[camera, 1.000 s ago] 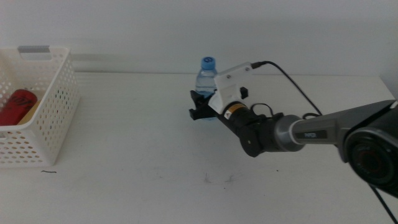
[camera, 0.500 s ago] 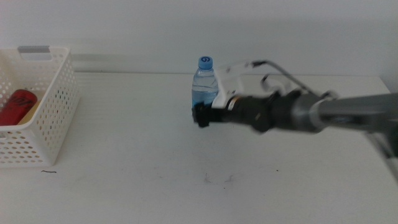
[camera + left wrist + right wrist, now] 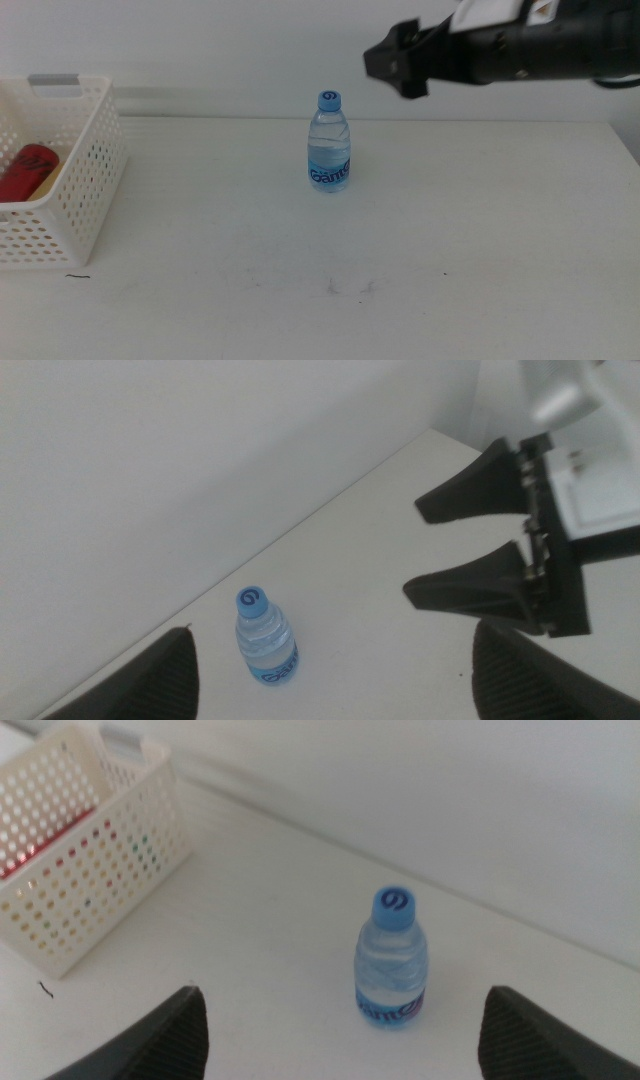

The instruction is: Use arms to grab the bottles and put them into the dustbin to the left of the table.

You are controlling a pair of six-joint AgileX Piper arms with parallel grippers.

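The small blue-capped water bottle point(image 3: 329, 142) stands upright on the white table point(image 3: 300, 250), near its far edge. It also shows in the left wrist view point(image 3: 266, 639) and the right wrist view point(image 3: 391, 961). My right gripper point(image 3: 392, 62) is open and empty, high above and to the right of the bottle; the left wrist view shows it too point(image 3: 415, 550). My left gripper point(image 3: 333, 630) is open and empty, looking down on the bottle from above, out of the middle view. The red soda can point(image 3: 25, 170) lies in the dustbin point(image 3: 85, 190). The pale yellow bottle lies beside it.
The white perforated dustbin stands at the table's left end, with a grey handle strip point(image 3: 54, 80) on its rim; the right wrist view shows it too point(image 3: 95, 860). A few dark scuff marks point(image 3: 350, 288) lie on the table in front of the bottle.
My right gripper was low at the water bottle, jaws beside it. It has risen and drawn back to the upper right, leaving the bottle standing on the table.
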